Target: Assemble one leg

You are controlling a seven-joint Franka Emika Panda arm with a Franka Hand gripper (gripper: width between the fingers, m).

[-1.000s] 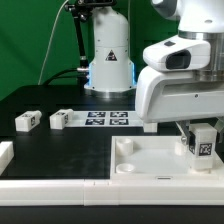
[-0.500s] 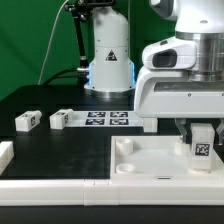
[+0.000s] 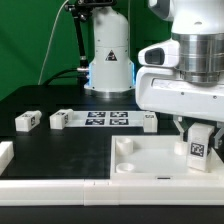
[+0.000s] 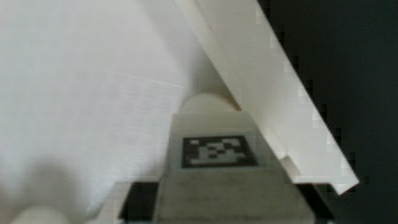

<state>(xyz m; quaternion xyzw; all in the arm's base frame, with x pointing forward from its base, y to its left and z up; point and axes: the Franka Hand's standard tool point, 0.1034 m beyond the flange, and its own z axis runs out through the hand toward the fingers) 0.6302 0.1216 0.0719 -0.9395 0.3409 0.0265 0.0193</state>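
Observation:
My gripper (image 3: 199, 127) is shut on the leg (image 3: 199, 146), a small white block with a black-and-white tag on its face. It holds the leg upright over the near right corner of the large white square panel (image 3: 150, 160); I cannot tell whether the leg's lower end touches the panel. In the wrist view the leg (image 4: 221, 150) stands between my dark finger pads (image 4: 178, 200), with its far end against the white panel (image 4: 89, 90) beside the panel's raised rim (image 4: 267, 90).
Two more loose leg blocks (image 3: 27, 121) (image 3: 63, 119) lie on the black table at the exterior view's left, and another (image 3: 148, 122) lies just behind the panel. The marker board (image 3: 108, 119) lies between them. A white part's end (image 3: 4, 153) shows at the left edge.
My wrist has turned a good way over the panel's corner, and the held leg has shifted slightly toward the exterior view's left with it. The loose blocks have not moved.

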